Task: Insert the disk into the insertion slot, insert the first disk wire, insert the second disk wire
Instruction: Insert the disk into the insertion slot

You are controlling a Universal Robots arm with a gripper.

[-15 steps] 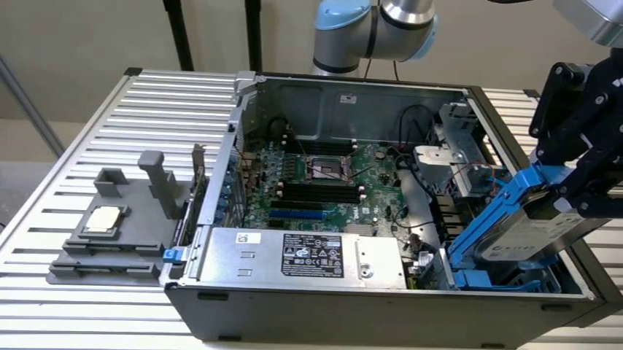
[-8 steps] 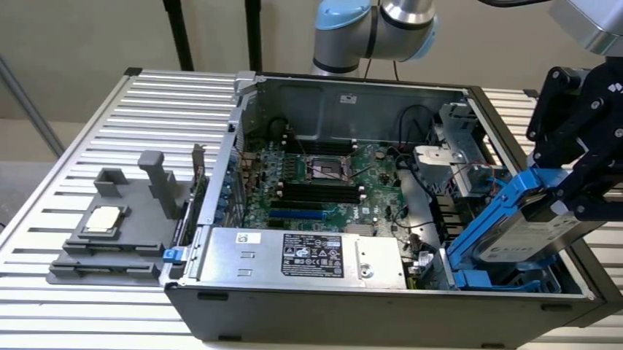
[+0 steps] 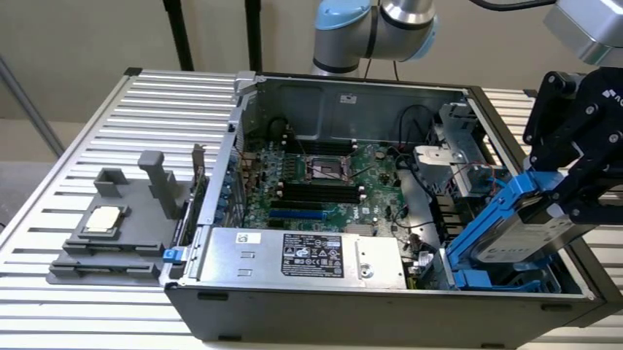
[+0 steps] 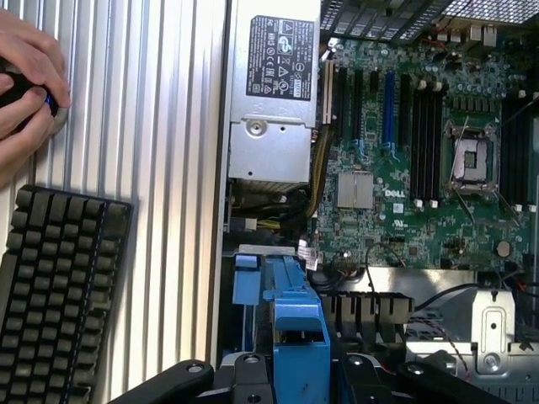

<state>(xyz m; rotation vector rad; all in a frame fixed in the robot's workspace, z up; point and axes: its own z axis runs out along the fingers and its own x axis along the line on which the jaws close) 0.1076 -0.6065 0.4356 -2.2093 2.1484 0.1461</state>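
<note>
Since entry prob. needs alignment, gripper (image 3: 570,200), lower rt, clamps the disk (image 3: 521,237) tilted over the insertion slot (image 3: 506,282).

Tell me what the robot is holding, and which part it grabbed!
The black end effector holds the flat silver-grey hard drive in its bright blue plastic carrier frame, gripping it at its raised upper end.

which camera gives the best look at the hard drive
The exterior view: the hard drive shows its silver face, label and blue frame, tilted at a corner of the case, held in the gripper. The wrist view sees that frame end-on, with the label hidden.
</note>
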